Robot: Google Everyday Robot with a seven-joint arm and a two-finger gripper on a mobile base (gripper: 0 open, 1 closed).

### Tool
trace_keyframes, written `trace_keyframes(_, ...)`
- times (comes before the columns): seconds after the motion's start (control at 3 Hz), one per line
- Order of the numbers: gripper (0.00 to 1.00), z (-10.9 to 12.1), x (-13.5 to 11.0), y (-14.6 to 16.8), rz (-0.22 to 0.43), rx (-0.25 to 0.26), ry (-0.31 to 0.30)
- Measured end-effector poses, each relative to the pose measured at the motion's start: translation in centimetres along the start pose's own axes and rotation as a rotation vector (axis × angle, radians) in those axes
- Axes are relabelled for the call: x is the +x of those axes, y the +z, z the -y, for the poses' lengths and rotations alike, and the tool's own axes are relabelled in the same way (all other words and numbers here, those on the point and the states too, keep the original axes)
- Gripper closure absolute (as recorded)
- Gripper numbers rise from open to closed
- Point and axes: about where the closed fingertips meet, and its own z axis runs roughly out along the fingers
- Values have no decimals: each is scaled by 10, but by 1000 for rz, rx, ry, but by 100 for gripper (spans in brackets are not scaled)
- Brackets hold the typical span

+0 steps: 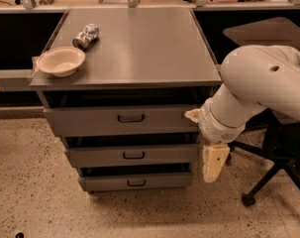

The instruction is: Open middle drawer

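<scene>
At three o'clock from the middle drawer (100, 156), the pincer (215, 162) hung, holding nothing; whether open, I couldn't tell. It needed to reach the handle (133, 155) next.

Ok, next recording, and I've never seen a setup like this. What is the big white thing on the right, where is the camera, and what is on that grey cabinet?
The white thing is a robot arm that sits on a mobile base. The pale yellow piece hanging from its end is the gripper, its two-finger hand. It hangs by the cabinet's right edge, about level with the middle drawer, away from the handle, with nothing seen in it.

There is one camera, looking down at the cabinet's front. Where it is mounted is not known.

The grey metal cabinet has three drawers, each with a small dark loop handle. The middle drawer does not look pulled out. On top lie a cream bowl and a crumpled silvery object. An office chair stands behind the arm.
</scene>
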Motion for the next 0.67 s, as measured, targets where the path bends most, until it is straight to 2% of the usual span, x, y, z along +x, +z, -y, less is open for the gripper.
trace_keyframes(0.33,0,4,-21,12,44,-15,-82)
trace_keyframes(0.67,0,17,-53,92,148,-51,-242)
